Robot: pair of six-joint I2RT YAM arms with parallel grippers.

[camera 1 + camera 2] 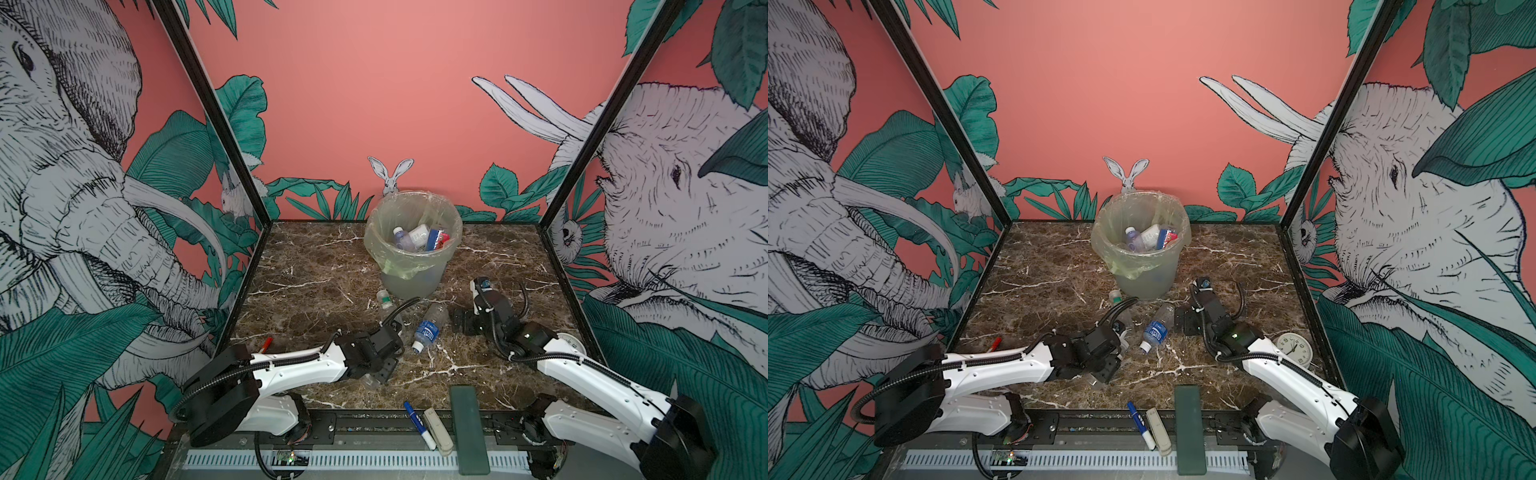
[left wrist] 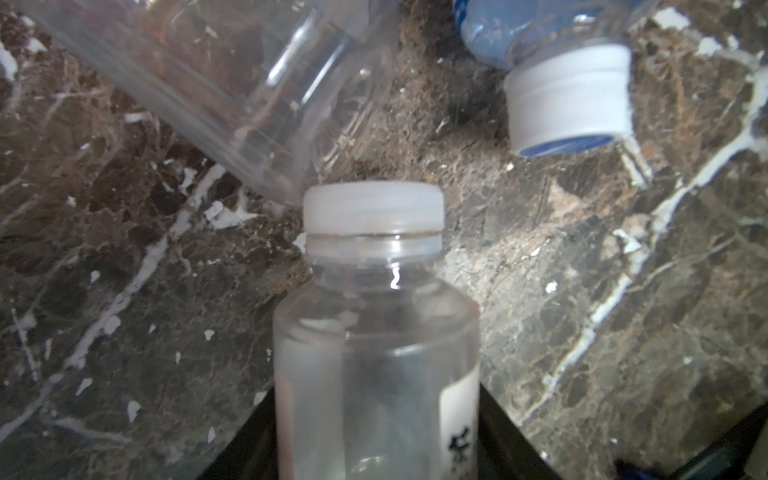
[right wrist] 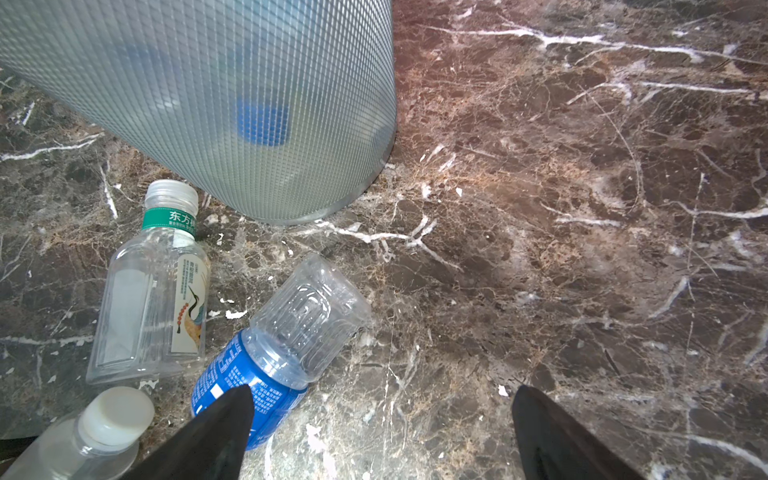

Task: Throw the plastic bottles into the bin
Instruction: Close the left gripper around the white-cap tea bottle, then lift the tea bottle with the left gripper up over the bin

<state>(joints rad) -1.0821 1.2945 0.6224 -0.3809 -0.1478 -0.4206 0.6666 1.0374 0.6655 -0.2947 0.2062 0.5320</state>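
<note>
The bin point(image 1: 411, 282) point(image 1: 1144, 282) stands at the back middle of the marble table, with several plastic bottles point(image 1: 419, 239) inside. My left gripper point(image 1: 388, 351) point(image 2: 376, 436) is shut on a clear white-capped bottle point(image 2: 374, 353) point(image 3: 112, 415), its black fingers pressed to both sides. In both top views the gripper body mostly covers that bottle. A green-collared bottle point(image 1: 384, 300) point(image 3: 153, 291) and a blue-labelled bottle point(image 1: 428, 330) point(image 3: 282, 349) lie just in front of the bin. My right gripper point(image 1: 463, 322) point(image 3: 382, 392) hangs open over bare marble, one fingertip above the blue label.
A blue-and-white marker pen point(image 1: 417, 422), a white stick point(image 1: 436, 430) and a flat dark green bar point(image 1: 469, 428) lie at the front edge. A small clock point(image 1: 1295, 347) sits behind the right arm. A red pen point(image 1: 266, 344) lies at the left wall.
</note>
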